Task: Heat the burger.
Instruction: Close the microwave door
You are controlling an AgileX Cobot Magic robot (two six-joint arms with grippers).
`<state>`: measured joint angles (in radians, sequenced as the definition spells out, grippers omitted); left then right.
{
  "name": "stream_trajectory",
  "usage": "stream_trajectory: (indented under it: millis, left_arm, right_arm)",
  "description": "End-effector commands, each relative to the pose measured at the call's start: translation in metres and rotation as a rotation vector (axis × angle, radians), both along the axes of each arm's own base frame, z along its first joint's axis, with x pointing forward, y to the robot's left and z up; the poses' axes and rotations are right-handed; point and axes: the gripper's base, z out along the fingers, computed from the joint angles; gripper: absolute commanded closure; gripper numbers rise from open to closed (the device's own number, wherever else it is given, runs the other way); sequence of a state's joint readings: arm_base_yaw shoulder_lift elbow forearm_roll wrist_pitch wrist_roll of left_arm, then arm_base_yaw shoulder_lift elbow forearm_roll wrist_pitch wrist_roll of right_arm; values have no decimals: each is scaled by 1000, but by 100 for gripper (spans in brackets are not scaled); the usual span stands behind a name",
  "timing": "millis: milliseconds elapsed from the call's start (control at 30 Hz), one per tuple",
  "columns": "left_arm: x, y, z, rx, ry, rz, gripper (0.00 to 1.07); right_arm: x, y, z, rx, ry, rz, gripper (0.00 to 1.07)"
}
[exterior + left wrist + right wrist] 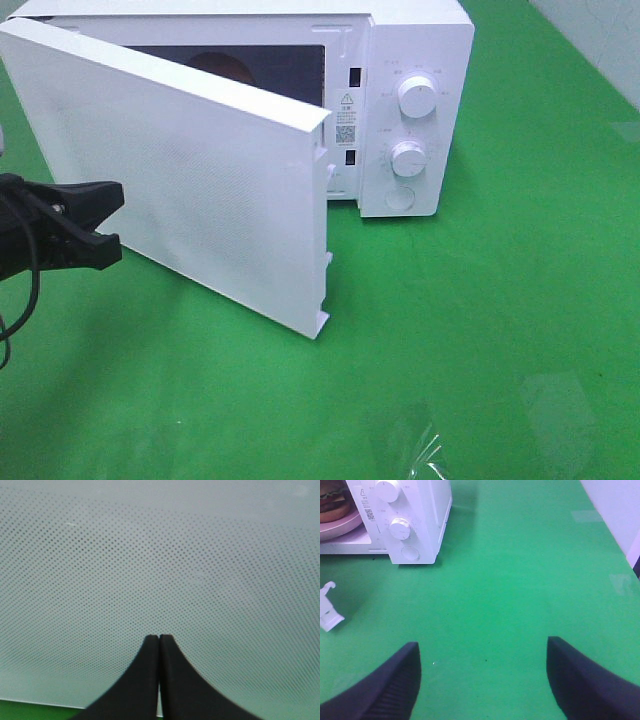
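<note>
The burger (331,501) sits on a round pink plate (342,526) inside the white microwave (420,40). In the exterior high view only its brown top (222,66) shows above the door. The microwave door (200,190) stands half open, swung out to the front. My left gripper (108,226) is shut and empty, its tips (159,638) right at the outer dotted face of the door (160,555). My right gripper (482,675) is open and empty above the green cloth, in front and to the right of the microwave; it is out of the exterior high view.
The microwave has two white knobs (416,96) (408,158) and a round button (400,198) on its right panel. The door's latch hooks (330,614) stick out at its free edge. A piece of clear film (425,445) lies on the green cloth (500,320) at the front.
</note>
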<state>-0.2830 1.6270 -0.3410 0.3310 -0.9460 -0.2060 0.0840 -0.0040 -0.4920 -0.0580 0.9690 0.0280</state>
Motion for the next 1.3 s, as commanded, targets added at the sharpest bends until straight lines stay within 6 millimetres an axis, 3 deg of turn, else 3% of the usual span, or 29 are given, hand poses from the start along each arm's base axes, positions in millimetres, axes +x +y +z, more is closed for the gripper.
stream_trajectory:
  millis: [33, 1067, 1300]
  left_arm:
    - [7, -7, 4, -22, -28, 1, 107]
    - [88, -114, 14, -69, -30, -46, 107]
    - [99, -128, 16, -83, -33, -51, 107]
  right_arm:
    - [-4, 0, 0, -3, -37, -1, 37]
    - [-4, 0, 0, -2, -37, -3, 37]
    - [-4, 0, 0, -2, -37, -3, 37]
